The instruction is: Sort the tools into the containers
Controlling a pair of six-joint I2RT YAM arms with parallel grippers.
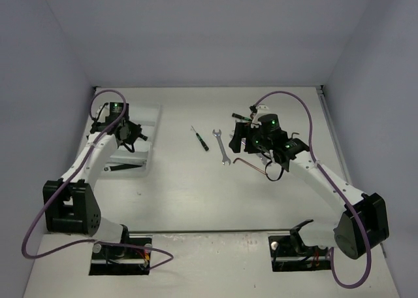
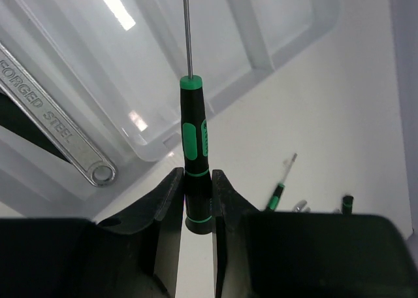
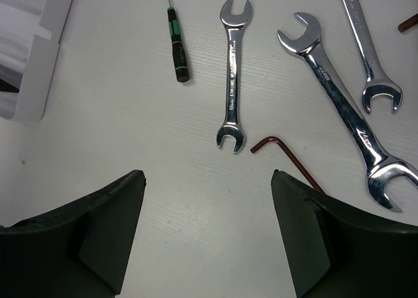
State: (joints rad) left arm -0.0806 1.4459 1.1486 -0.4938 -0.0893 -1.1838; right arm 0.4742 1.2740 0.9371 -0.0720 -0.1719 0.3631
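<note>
Currently left fingers (image 2: 168,200) clamped on butt of green-black screwdriver (image 2: 194,141). Shaft runs straight out ahead, tip over white tray (image 2: 251,46). Long axis close to line of slot dividers, slightly skewed; drop likely needs small twist, then lowering. Silver wrench (image 2: 52,118) lies in slot to left, apart from shaft, not in way. Left arm nearer tray. Right fingers (image 3: 111,226) spread wide, empty, over desk (image 3: 130,115): loose screwdriver (image 3: 176,46) ahead-left, small wrench (image 3: 232,76) dead ahead, hex key (image 3: 287,157) just beside it, 2 bigger wrenches (image 3: 339,102) at right.

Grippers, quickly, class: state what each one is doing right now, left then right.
Left gripper: closed, holding a green-black screwdriver by its handle.
Right gripper: open, holding nothing.
</note>
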